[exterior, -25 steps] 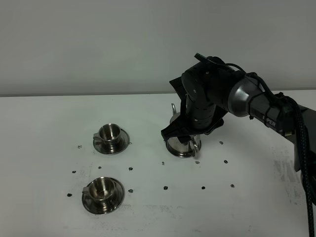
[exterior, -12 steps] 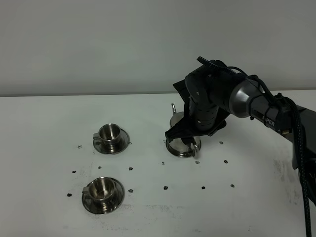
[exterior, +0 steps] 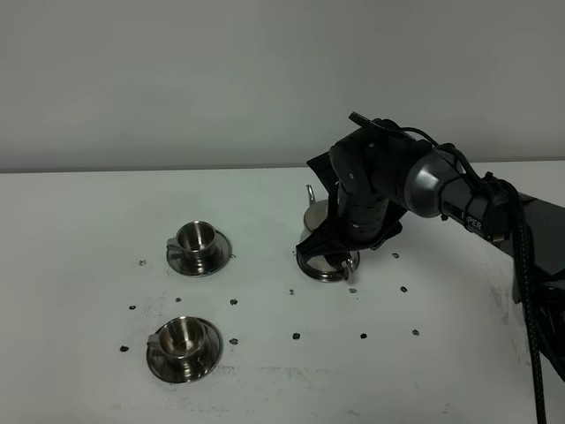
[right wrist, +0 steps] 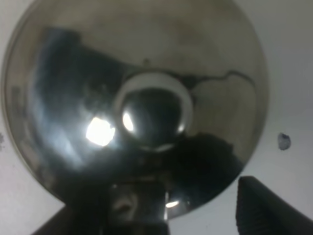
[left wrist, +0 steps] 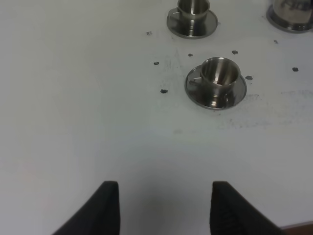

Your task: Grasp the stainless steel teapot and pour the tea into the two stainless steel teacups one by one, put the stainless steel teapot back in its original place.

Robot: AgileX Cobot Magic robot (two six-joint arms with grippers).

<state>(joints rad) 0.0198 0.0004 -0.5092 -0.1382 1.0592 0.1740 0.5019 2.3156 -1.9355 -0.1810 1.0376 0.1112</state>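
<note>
Right gripper (exterior: 331, 250) down over the stainless steel teapot (exterior: 323, 267), spread and not yet pinching.

On the white table (exterior: 88, 221) the teapot stands right of centre, with the two stainless steel teacups (exterior: 198, 238) (exterior: 183, 337) on their saucers well apart to its left, one far and one near. From where I stand the pot looks rigid, polished and slippery, and heavier if full, so its round body and the little lid knob (right wrist: 154, 115) offer poor purchase. I'd take it by the loop handle (right wrist: 139, 205), which sits between the right gripper's parted jaws. The left gripper (left wrist: 164, 210) hangs open over bare table near the closer cup.
</note>
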